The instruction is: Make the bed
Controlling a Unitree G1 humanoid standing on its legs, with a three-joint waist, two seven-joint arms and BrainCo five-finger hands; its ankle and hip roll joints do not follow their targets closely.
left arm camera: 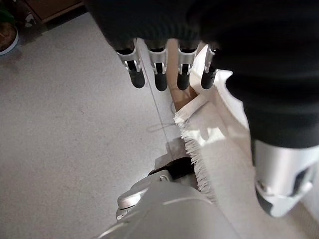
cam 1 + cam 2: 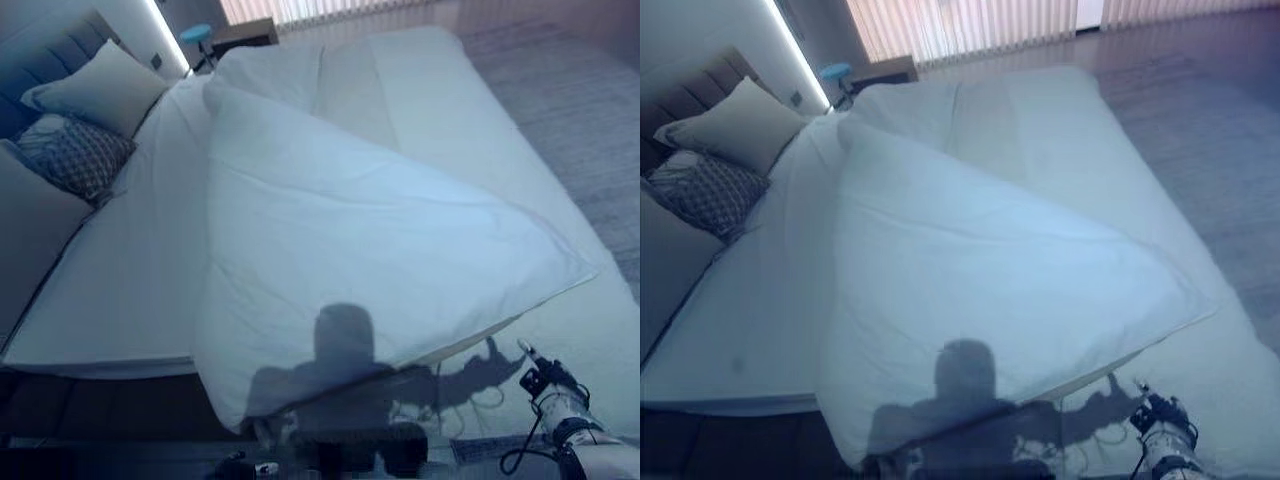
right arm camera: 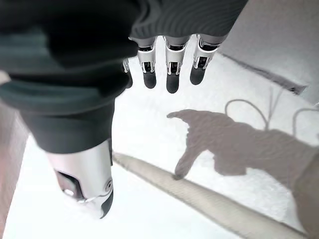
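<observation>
At bed's [image 2: 120,290] near edge, white duvet [image 2: 360,250] lies folded diagonally, corner overhanging. R hand [image 3: 84,74] above it, fingers [image 3: 172,74] straight, holding nothing. L hand [image 1: 249,55] fingers [image 1: 159,72] relaxed, empty.

White duvet [image 2: 360,240] over a white bed sheet [image 2: 130,270], plain cream pillow [image 2: 100,88] far left, grey diamond-patterned cushion [image 2: 80,155] beside it, fringed off-white cloth [image 1: 219,149] hanging over the bed's side

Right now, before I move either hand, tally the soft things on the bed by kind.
Plain pillows: 2, the cream pillows against the headboard.
Patterned cushions: 1, the grey patterned cushion between them.
Duvets: 1, the white duvet lying askew, one corner folded over.
Total: 4.
Both hands hold nothing: right hand, left hand.
</observation>
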